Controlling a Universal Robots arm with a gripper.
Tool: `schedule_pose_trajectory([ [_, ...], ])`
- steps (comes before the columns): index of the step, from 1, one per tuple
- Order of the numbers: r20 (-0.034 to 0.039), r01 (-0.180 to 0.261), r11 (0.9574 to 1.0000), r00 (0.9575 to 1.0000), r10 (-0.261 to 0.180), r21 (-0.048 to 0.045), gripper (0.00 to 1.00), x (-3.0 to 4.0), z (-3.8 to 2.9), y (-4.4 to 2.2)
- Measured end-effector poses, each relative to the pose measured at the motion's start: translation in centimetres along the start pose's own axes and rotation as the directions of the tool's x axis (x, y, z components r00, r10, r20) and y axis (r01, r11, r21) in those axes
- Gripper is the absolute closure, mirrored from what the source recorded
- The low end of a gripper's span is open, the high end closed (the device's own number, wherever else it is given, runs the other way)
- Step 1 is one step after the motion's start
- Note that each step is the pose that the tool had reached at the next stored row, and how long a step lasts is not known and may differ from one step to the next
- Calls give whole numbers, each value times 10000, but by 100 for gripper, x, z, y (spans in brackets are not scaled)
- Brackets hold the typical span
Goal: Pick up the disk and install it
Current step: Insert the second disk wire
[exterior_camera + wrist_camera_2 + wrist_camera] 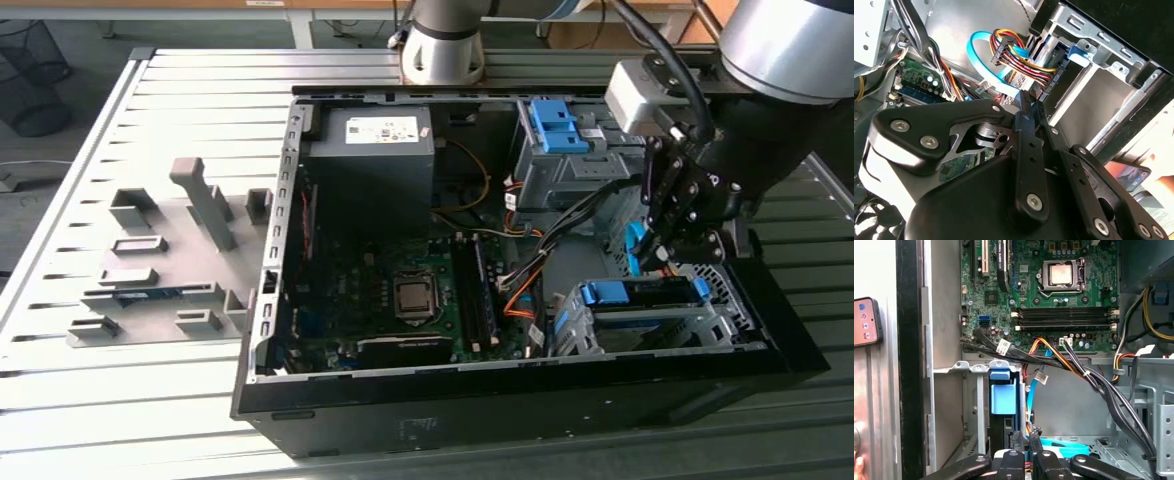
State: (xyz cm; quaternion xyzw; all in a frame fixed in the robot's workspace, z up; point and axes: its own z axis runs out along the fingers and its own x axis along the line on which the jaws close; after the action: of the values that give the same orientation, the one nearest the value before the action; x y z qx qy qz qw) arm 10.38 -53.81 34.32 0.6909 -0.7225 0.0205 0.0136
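The disk (641,293) sits in the silver drive cage (727,300) at the front corner of the open computer case, on the exterior view's right; its blue caddy edge faces up. In the first wrist view the disk (1003,397) stands edge-on in the cage, its blue tab showing. My gripper (671,255) hangs just above the cage, close beside the disk. Its fingers (1016,439) are drawn together with nothing between them, just off the caddy's end. The second wrist view shows the gripper (1031,107) pointing at a bundle of coloured cables.
A dark power-supply box (370,150) fills the case's far corner. A bare blue bracket (554,125) sits in the upper bay. Cables (1089,375) cross above the cage. The motherboard (400,290) lies in the middle. Grey fixtures (174,260) stand on the table. A phone (865,322) lies outside the case.
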Motion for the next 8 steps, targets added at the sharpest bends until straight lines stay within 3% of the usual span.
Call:
schedule_pose_trajectory([
  [8,52,-4,10000,10000,4,58,84,69,44,0],
])
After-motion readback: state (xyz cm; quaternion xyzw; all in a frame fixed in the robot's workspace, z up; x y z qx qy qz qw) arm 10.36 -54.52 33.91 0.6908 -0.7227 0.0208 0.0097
